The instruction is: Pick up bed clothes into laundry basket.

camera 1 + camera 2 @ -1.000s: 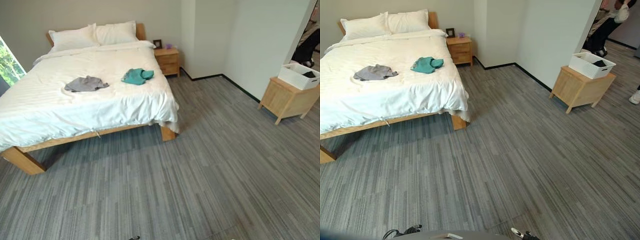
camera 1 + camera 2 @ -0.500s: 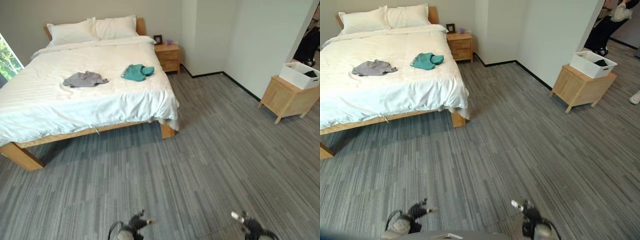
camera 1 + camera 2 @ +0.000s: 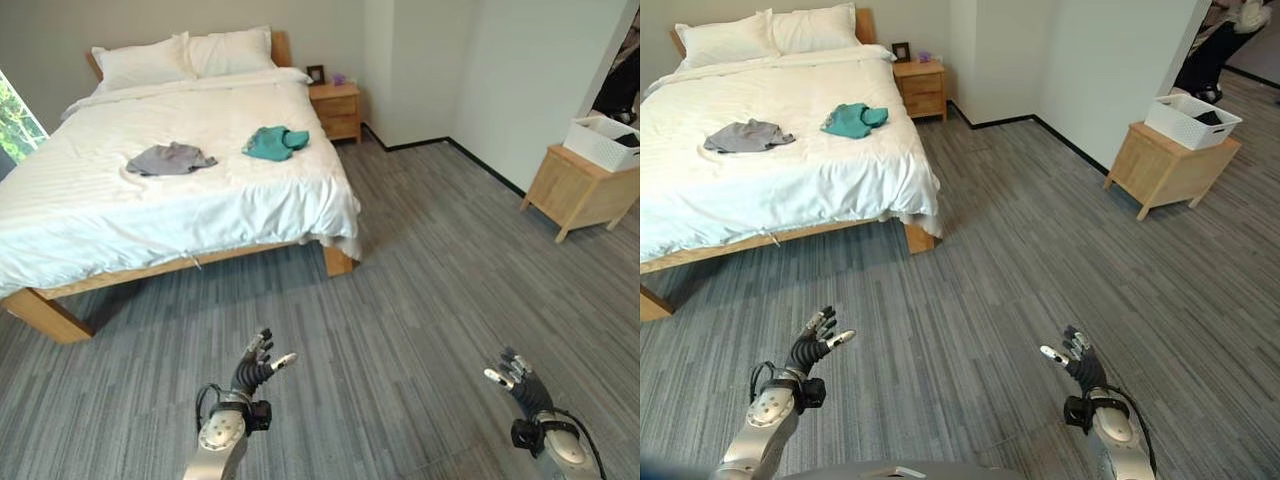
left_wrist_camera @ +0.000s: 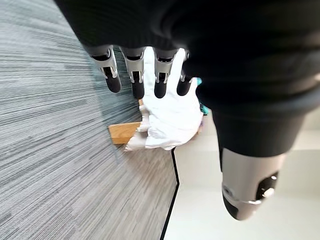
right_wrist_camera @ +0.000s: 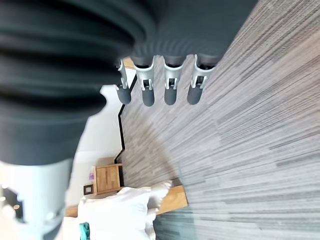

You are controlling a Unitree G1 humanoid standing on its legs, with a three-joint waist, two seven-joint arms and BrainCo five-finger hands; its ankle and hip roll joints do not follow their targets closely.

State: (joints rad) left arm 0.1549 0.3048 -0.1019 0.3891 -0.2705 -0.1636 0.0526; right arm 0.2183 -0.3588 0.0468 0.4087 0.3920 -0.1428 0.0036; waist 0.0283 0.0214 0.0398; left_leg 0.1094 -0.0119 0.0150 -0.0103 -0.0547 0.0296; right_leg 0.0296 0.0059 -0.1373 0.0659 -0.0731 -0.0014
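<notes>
A grey garment point(image 3: 170, 159) and a teal garment point(image 3: 276, 143) lie crumpled on the white bed point(image 3: 150, 215) at the far left. A white laundry basket point(image 3: 606, 143) with something dark in it stands on a low wooden table point(image 3: 578, 190) at the far right. My left hand point(image 3: 255, 367) is raised over the floor at the lower middle, open, holding nothing, well short of the bed. My right hand point(image 3: 520, 379) is raised at the lower right, open too. The left wrist view shows my left hand's fingers point(image 4: 137, 75) straight, with the bed's corner point(image 4: 170, 120) beyond them.
A wooden nightstand point(image 3: 337, 111) with a small frame on it stands by the bed's head. A wall corner point(image 3: 455, 90) juts out between the bed and the basket's table. A person point(image 3: 1215, 50) stands in the doorway at the upper right. Grey carpet point(image 3: 420, 290) spreads between.
Both hands have risen into view from the bottom edge over the floor. The camera has shifted slightly. The garments lie as before.
</notes>
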